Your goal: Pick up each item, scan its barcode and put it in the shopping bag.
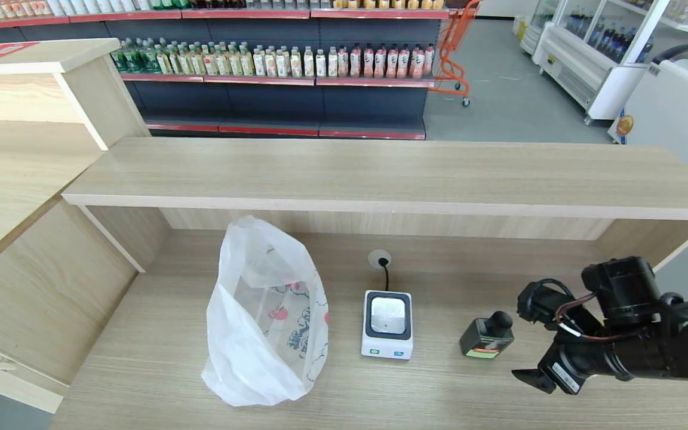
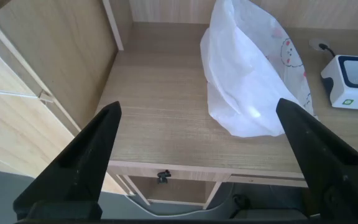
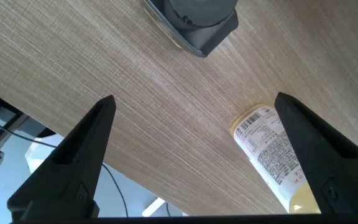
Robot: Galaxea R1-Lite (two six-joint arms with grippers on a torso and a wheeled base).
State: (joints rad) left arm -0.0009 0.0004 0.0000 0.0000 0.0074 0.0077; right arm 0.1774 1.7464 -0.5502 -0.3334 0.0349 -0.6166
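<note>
Right pincer [image 3: 194, 102], spread and empty, hovers over the bench [image 3: 123, 68]; a barcoded tube [image 3: 272, 155] lies below it, close beside one finger [image 3: 337, 162], and a dark bottle [image 1: 487, 337] stands just ahead. Left pincer [image 2: 199, 107], also spread, hangs short of the shopping bag [image 2: 247, 74], the scanner [image 2: 353, 78] beyond. Likely fault: a descent off-centre would nudge the round tube and roll it away; the limp bag mouth may fold shut.
</note>
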